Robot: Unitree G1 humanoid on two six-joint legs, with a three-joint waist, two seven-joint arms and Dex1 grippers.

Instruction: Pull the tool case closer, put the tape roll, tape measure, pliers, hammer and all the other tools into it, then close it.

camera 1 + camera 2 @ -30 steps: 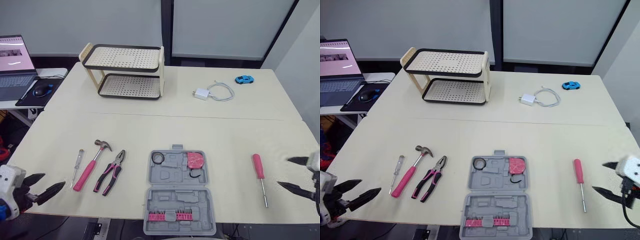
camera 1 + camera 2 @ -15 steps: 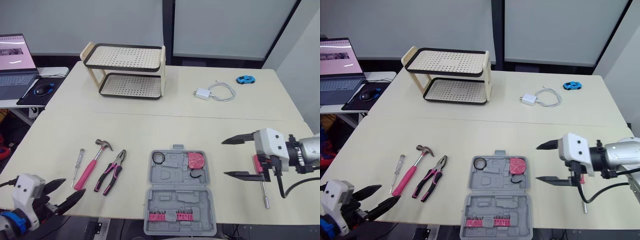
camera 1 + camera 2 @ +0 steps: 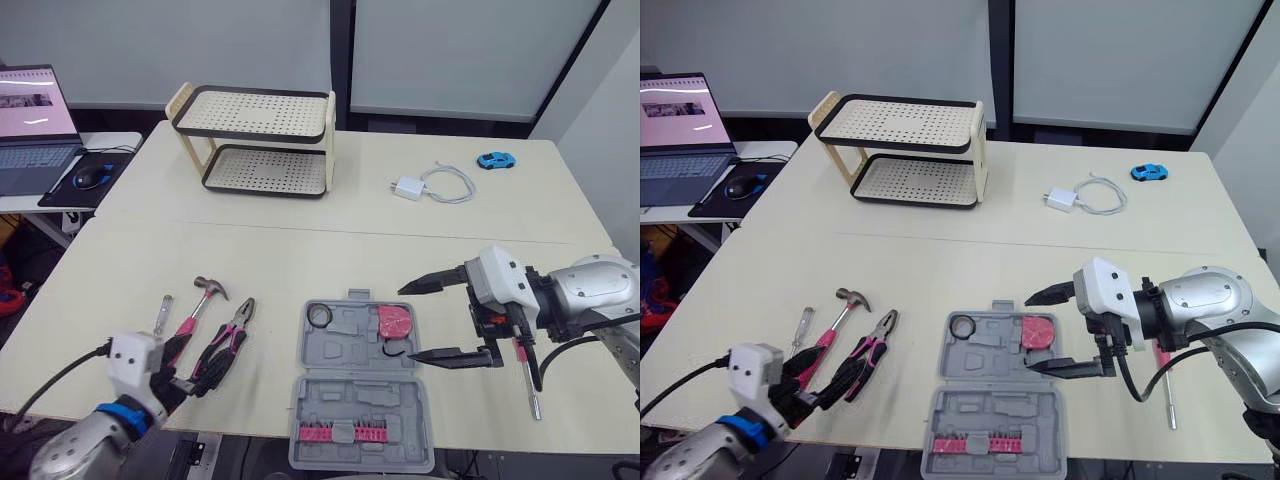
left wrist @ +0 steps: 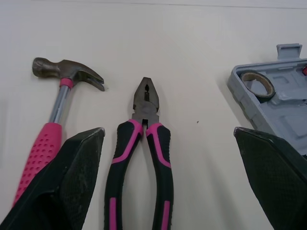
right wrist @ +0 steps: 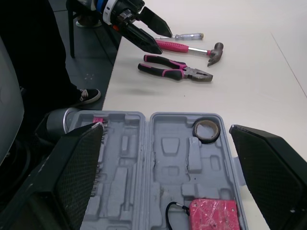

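The grey tool case (image 3: 345,400) lies open near the table's front edge. In its lid half sit a tape roll (image 3: 318,316) and a pink tape measure (image 3: 392,322). To its left lie the pink-handled pliers (image 3: 228,340), the hammer (image 3: 195,308) and a small tester screwdriver (image 3: 161,312). My left gripper (image 3: 186,365) is open, its fingers either side of the pliers' handles (image 4: 139,182). My right gripper (image 3: 406,325) is open, level with the case's right edge by the tape measure. A pink screwdriver (image 3: 531,395) lies behind that arm, partly hidden.
A two-tier perforated rack (image 3: 255,140) stands at the back left. A white charger with cable (image 3: 430,185) and a blue toy car (image 3: 490,159) lie at the back right. A laptop (image 3: 30,120) sits on a side desk. A person's shoe (image 5: 86,96) stands on the floor by the table.
My right gripper has moved left to the case's right side. My left gripper has moved right to the pliers' handles. The camera has shifted slightly.
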